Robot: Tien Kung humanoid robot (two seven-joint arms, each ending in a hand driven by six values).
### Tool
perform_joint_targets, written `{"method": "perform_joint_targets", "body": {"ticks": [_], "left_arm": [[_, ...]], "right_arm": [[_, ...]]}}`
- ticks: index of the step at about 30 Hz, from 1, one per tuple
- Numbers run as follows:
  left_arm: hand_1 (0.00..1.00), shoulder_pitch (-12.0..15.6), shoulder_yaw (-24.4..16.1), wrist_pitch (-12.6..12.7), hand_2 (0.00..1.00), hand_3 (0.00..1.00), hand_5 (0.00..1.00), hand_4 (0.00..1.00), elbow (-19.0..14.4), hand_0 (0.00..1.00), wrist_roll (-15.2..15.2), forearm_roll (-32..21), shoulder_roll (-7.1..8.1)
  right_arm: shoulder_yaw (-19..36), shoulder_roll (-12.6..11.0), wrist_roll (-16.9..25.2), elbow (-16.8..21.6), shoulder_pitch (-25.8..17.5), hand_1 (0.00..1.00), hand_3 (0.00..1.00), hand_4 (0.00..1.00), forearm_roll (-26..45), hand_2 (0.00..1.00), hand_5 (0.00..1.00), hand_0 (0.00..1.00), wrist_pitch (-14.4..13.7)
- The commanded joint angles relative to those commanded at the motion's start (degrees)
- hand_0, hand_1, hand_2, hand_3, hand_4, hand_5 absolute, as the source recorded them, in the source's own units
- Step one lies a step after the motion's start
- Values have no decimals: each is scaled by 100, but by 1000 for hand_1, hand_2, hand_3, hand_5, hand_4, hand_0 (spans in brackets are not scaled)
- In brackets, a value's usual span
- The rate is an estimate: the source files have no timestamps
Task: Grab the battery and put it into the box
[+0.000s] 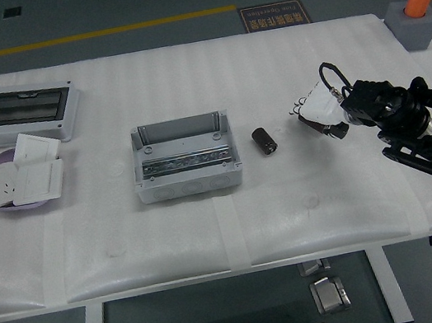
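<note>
The white table (214, 245) is filling most of the frame. The grey box (185, 159) is sitting open-topped at centre, with a metal rail lying across its floor. The right arm (428, 128) is reaching in from the right edge, forearm angling toward centre. The right hand (317, 108) is hovering right of centre, fingers relaxed and spread, gripping nothing. The battery (263, 140), a small dark cylinder, is lying on the table between box and hand, touching neither.
</note>
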Motion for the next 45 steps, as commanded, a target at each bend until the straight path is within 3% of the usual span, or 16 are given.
{"method": "perform_joint_targets", "body": {"ticks": [14,15,20,21,26,27,32,33,37,38,39,45], "left_arm": [[639,6,31,2,480,533,171,470,0,627,-26,1,10],[640,4,40,2,481,534,173,468,0,628,-30,-7,9],[640,-1,89,6,481,534,173,468,0,628,-44,-54,0],[640,-2,97,9,481,534,175,467,0,628,-49,-65,-2],[640,-5,128,21,481,534,175,467,0,628,-66,-116,-20],[640,-5,132,23,482,535,180,463,0,628,-68,-125,-23],[640,-10,170,30,482,535,180,463,0,628,-80,-182,-39],[641,-11,195,33,482,535,184,463,0,629,-89,-212,-41],[641,-9,211,40,482,535,184,463,0,629,-98,-241,-47],[641,-6,205,41,482,535,184,463,0,629,-97,-239,-50],[642,-2,200,43,485,538,181,460,0,629,-97,-236,-52],[642,33,168,51,485,539,183,459,0,630,-87,-237,-70]], "right_arm": [[61,46,93,-216,-61,776,998,658,0,963,73,775,-194],[64,56,94,-234,-68,759,977,606,0,924,69,764,-203],[71,92,93,-295,-87,759,977,606,2,924,69,764,-272],[67,94,89,-304,-90,743,898,462,11,875,52,749,-298],[37,93,57,-332,-96,743,898,462,98,875,52,749,-454],[34,93,54,-333,-96,740,811,425,111,843,44,746,-477],[21,105,37,-344,-118,740,811,425,205,843,44,746,-570],[23,112,37,-353,-131,717,677,383,219,717,49,706,-578],[5,111,20,-350,-154,717,677,383,275,717,49,706,-608],[-30,95,-9,-331,-155,717,677,383,330,717,49,706,-647],[-71,75,-44,-308,-155,687,636,321,393,659,45,688,-694],[-799,-286,-697,176,-159,682,616,309,1176,648,38,687,-1505]]}}
